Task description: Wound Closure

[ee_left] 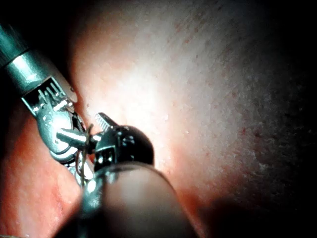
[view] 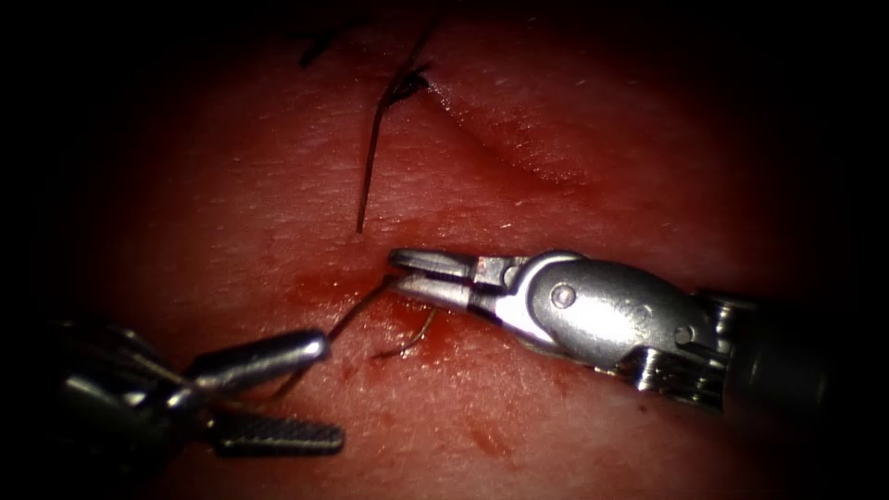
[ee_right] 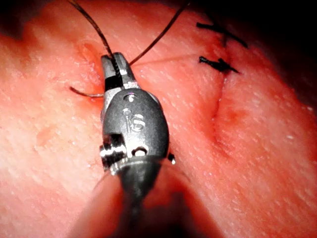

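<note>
My right tool [view: 396, 271] lies across the tissue [view: 593, 435], jaws shut on a thin thread [view: 356, 313] at their tips; the same grip shows close up [ee_right: 114, 63]. That thread runs down-left past the upper jaw of my left tool [view: 333, 391], which stands open and holds nothing. Just below the right jaws a short thin arc, seemingly the needle [view: 412, 343], sticks out of the tissue with its left end free. All of this lies below the cut [view: 500, 143].
A tied stitch [view: 405, 86] closes the cut's upper end, and a separate long thread hangs down in front of it toward the right jaws. A second knot [view: 319, 42] sits farther up. Red fluid [view: 319, 289] stains the tissue around the jaws.
</note>
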